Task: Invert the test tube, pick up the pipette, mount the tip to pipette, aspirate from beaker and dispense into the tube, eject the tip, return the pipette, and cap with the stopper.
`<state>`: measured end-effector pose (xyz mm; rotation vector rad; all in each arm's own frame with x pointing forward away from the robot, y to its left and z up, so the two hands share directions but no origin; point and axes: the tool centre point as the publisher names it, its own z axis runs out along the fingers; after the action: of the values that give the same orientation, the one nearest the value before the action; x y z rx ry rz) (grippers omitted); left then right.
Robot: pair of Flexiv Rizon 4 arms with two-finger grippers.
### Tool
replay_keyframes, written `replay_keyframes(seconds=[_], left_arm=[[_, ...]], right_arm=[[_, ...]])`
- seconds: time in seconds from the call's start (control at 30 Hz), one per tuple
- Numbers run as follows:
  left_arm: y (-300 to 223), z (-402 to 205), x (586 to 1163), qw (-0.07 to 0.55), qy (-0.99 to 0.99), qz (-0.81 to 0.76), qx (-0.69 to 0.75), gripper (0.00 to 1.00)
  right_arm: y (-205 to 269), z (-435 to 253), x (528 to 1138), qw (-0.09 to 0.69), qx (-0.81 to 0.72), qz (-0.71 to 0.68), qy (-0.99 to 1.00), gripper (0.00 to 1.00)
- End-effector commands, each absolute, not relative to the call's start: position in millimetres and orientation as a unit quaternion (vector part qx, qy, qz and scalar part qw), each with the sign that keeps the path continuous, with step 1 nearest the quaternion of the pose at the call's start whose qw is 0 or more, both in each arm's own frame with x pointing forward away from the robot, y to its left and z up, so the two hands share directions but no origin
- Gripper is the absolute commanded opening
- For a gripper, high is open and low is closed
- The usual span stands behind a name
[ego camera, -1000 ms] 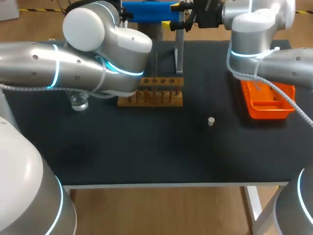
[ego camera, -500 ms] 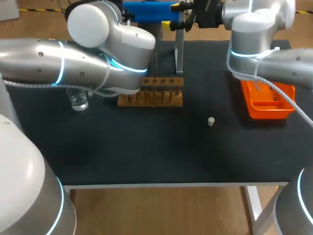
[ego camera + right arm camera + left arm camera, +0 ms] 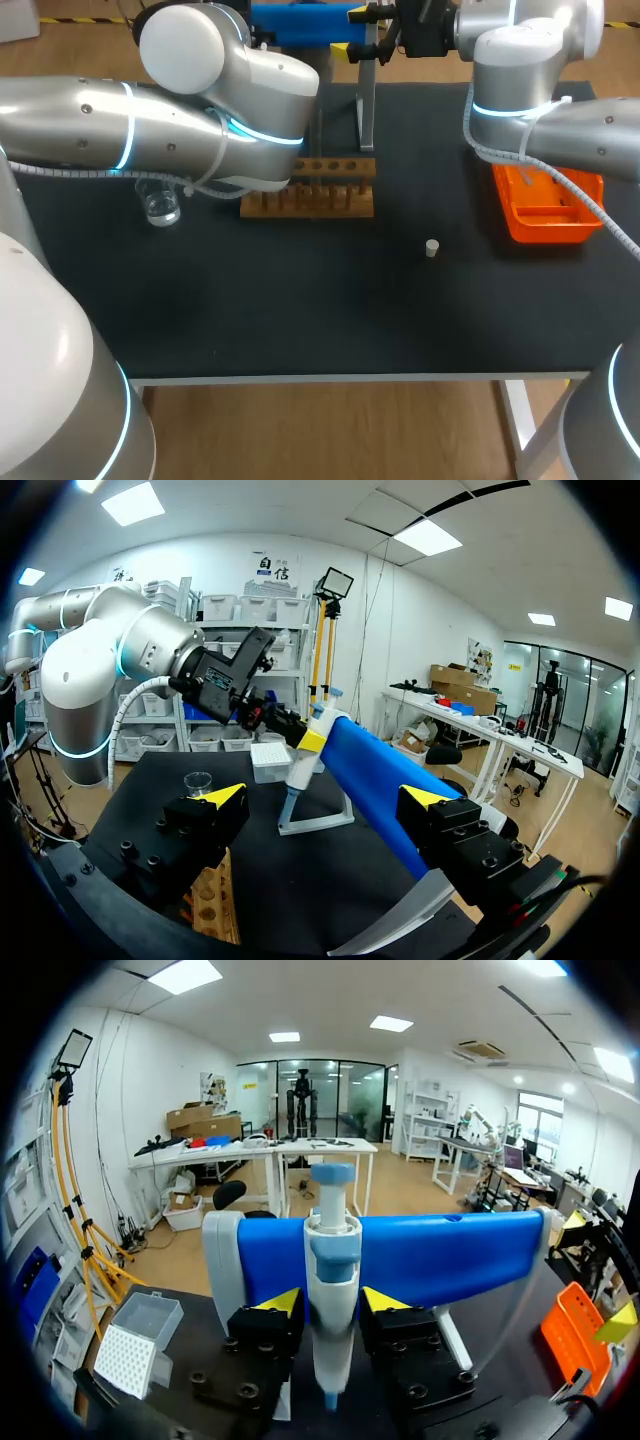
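Head view: shows the left arm (image 3: 150, 130) lying across the back of the tabletop (image 3: 300, 310) toward the blue stand (image 3: 300, 22), with its hand hidden behind the wrist. Places the wooden rack (image 3: 315, 190) just in front of the stand's foot, the beaker (image 3: 160, 207) partly under the left arm, and the stopper (image 3: 432, 248) and orange tray (image 3: 545, 225) further off. Left wrist view: shows the pipette (image 3: 332, 1290) hanging upright in the blue stand, plunger on top and narrow nose below, squarely between the yellow tips of the left hand (image 3: 332, 1302). Shows that hand closed on the pale barrel, gripping it from both sides. Right wrist view: shows the right hand (image 3: 325, 805) spread wide and clamped on nothing, looking along the blue stand at the same pipette. Handling, by judgement: suggests a light, rigid, smooth plastic body, apt to slip or twist under a loose pinch. Favours a hold on the thick barrel below the blue collar, clear of the plunger and of the slender nose, probably the most fragile part. Calls for a firm squeeze and a clean lift out of the cradle.
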<state>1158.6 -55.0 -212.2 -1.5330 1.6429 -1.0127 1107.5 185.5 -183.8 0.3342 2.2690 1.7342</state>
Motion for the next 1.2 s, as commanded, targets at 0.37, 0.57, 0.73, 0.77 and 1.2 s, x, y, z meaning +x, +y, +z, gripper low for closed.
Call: replay_keyframes(seconds=[0.37,0.57,0.73,0.77,1.2], left_arm=[[-56,-197,1154,0.336,0.625,-0.398,-0.582,1.0],[-60,-177,1137,0.335,0.624,-0.415,-0.571,1.0],[-63,-160,1116,0.315,0.655,-0.432,-0.534,1.0],[-64,-156,1111,0.311,0.664,-0.435,-0.522,1.0],[-74,-120,1031,0.195,0.759,-0.556,-0.276,1.0]], right_arm=[[185,-183,1107,0.133,0.115,0.597,0.783,1.0],[185,-183,1107,0.133,0.115,0.597,0.783,1.0],[185,-183,1107,0.133,0.115,0.597,0.783,1.0],[185,-183,1107,0.133,0.115,0.597,0.783,1.0],[185,-183,1107,0.133,0.115,0.597,0.783,1.0]])
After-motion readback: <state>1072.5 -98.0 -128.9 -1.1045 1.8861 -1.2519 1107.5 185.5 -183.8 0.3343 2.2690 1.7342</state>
